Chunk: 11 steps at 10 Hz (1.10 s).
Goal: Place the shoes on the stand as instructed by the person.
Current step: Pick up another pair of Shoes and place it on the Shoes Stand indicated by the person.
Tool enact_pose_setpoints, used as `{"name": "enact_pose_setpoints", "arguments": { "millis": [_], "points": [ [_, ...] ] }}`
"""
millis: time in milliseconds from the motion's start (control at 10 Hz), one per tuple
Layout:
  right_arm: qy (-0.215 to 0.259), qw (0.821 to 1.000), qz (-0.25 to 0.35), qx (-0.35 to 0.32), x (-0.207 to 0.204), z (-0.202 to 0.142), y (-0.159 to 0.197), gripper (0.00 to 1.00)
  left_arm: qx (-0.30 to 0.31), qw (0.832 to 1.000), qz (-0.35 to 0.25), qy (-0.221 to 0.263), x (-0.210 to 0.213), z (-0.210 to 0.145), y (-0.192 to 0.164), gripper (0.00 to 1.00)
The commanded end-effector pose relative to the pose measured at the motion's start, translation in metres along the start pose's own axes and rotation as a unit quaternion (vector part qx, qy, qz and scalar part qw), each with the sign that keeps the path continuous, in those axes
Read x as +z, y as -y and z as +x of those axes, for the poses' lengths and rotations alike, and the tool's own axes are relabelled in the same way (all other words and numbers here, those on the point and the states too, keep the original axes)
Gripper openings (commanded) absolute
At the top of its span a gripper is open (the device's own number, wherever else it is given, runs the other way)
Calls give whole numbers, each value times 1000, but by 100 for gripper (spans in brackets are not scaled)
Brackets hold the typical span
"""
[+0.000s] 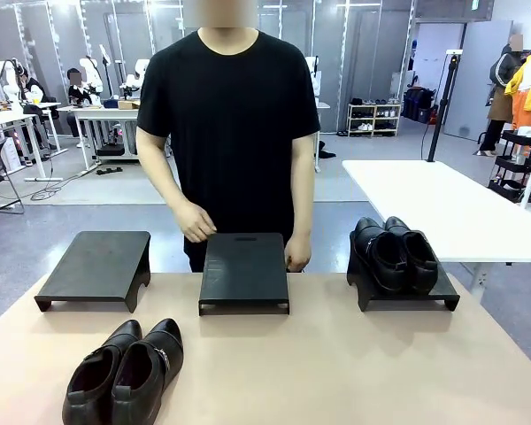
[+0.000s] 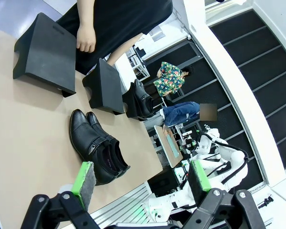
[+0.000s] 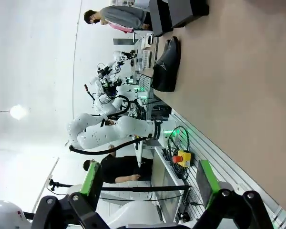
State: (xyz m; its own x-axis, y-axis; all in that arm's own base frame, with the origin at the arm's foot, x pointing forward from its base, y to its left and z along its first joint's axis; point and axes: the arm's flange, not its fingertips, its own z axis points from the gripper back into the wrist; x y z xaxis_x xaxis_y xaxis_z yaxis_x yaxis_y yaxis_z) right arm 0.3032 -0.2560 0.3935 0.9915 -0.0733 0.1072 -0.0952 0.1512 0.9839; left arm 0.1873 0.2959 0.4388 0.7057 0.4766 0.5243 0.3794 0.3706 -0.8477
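One pair of shiny black shoes [image 1: 124, 374] lies on the table [image 1: 354, 372] close to my side and toward my left. The two shoes touch side by side, with their dark openings nearest me and their toes pointing across at the person [image 1: 230, 133]. My left wrist camera sees that pair [image 2: 97, 145] on the tan tabletop just past my fingers. The other pair [image 1: 396, 252] sits side by side on top of the right stand [image 1: 425, 298], near the far edge on my right.

Two more black stands line up along that far edge. The middle stand [image 1: 245, 270] is straight ahead of me, and the left stand [image 1: 96, 264] is well apart from it on my left.

The person in the black T-shirt stands behind the middle stand. Their hand on my left side [image 1: 195, 221] is held loosely over its far corner. Their other hand [image 1: 297, 254] is curled at the opposite far corner, and I cannot tell whether it touches the stand.

My left gripper [image 2: 142, 181] is released, its green pads spread wide with nothing between them, above the near edge of the table. My right gripper [image 3: 148, 179] is likewise released and holds nothing. Its view is rolled sideways, with the tabletop running up one side. In that view, one shoe of the near pair shows far off, and a white robot arm [image 3: 119, 131] is off to one side.
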Motion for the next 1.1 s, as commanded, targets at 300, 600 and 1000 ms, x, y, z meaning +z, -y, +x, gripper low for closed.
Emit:
{"name": "enact_pose_setpoints", "arguments": {
  "millis": [300,600,1000],
  "points": [
    [-7,1000,-16,6,3,-5,-10,100,-9,1000,-5,1,1,0,1,100],
    [-7,1000,-16,6,3,-5,-10,100,-9,1000,-5,1,1,0,1,100],
    [-7,1000,-16,6,3,-5,-10,100,-9,1000,-5,1,1,0,1,100]
  ]
}}
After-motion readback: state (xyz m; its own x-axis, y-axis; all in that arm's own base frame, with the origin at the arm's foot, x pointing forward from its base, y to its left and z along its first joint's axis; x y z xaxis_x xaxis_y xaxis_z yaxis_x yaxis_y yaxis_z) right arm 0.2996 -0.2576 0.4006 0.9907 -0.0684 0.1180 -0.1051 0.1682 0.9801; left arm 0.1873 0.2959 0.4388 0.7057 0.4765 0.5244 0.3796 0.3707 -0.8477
